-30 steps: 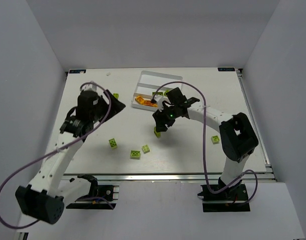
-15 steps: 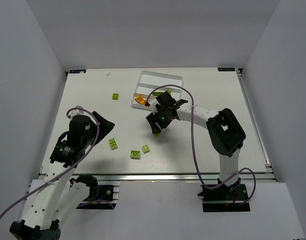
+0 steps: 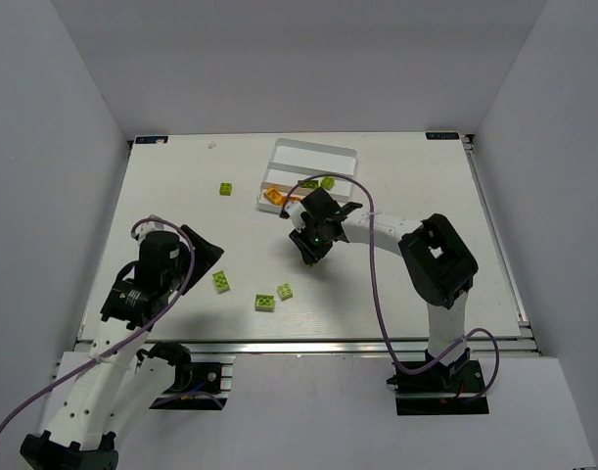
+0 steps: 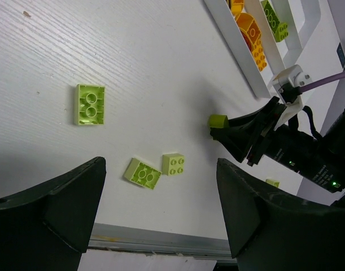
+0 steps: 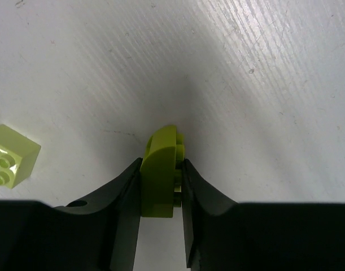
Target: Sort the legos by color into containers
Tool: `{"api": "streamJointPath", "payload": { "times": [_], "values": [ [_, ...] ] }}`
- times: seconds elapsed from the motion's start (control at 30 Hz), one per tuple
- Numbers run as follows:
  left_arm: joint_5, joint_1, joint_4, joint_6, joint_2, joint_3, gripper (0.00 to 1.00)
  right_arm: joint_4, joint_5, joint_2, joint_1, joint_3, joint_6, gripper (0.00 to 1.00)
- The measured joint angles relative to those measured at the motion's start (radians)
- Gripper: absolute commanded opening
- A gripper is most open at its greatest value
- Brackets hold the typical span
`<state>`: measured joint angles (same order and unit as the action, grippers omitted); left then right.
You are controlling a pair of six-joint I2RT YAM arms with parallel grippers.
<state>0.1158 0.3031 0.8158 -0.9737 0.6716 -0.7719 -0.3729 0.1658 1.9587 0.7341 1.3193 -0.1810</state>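
Note:
My right gripper [image 5: 161, 195] is shut on a lime green lego [image 5: 160, 172], held on edge just over the table. In the top view it [image 3: 309, 255] is just in front of the white tray [image 3: 344, 157]. The tray's front slot holds orange legos [image 3: 275, 196], and the middle slot holds green ones [image 3: 317, 183]. My left gripper [image 4: 160, 189] is open and empty, above three loose green legos [image 4: 90, 104] [image 4: 142, 172] [image 4: 173, 163]. In the top view it [image 3: 199, 257] is at the near left.
One green lego [image 3: 226, 188] lies alone left of the tray. Three lie near the front: [image 3: 221, 281], [image 3: 264, 303], [image 3: 285, 291]. Another green lego [image 5: 11, 155] lies right of my right gripper. The table's front rail [image 4: 155, 245] is close below the left gripper.
My left arm has pulled back from near the tray to the near left of the table. My right arm's elbow has swung left, while its gripper stays in place holding the green lego.

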Motion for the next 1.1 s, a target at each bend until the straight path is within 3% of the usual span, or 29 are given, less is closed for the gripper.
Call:
{"api": "streamJointPath", "payload": {
  "times": [0.07,0.27,0.53,0.83,0.93,1.03,1.1],
  "values": [
    [0.000,0.000,0.000,0.000,0.004,0.000,0.88,-0.022,0.010,0.000,-0.007,0.016,-0.037,0.00],
    [-0.008,0.000,-0.021,-0.005,0.005,0.022,0.88,-0.076,0.060,-0.005,-0.090,0.195,-0.180,0.00],
    [-0.045,0.002,-0.066,-0.019,0.027,0.079,0.88,-0.111,0.085,0.213,-0.234,0.752,-0.272,0.00],
    [-0.068,0.005,-0.114,-0.019,0.062,0.087,0.88,-0.108,0.067,0.422,-0.245,0.817,-0.321,0.24],
    [-0.073,0.005,-0.115,-0.019,0.065,0.093,0.88,-0.097,0.060,0.436,-0.243,0.817,-0.323,0.36],
    [-0.075,0.005,-0.119,-0.019,0.071,0.094,0.88,-0.070,0.055,0.436,-0.246,0.813,-0.325,0.59],
    [-0.078,0.005,-0.125,-0.019,0.079,0.094,0.88,-0.047,0.053,0.436,-0.250,0.798,-0.329,0.66]
  ]
}}
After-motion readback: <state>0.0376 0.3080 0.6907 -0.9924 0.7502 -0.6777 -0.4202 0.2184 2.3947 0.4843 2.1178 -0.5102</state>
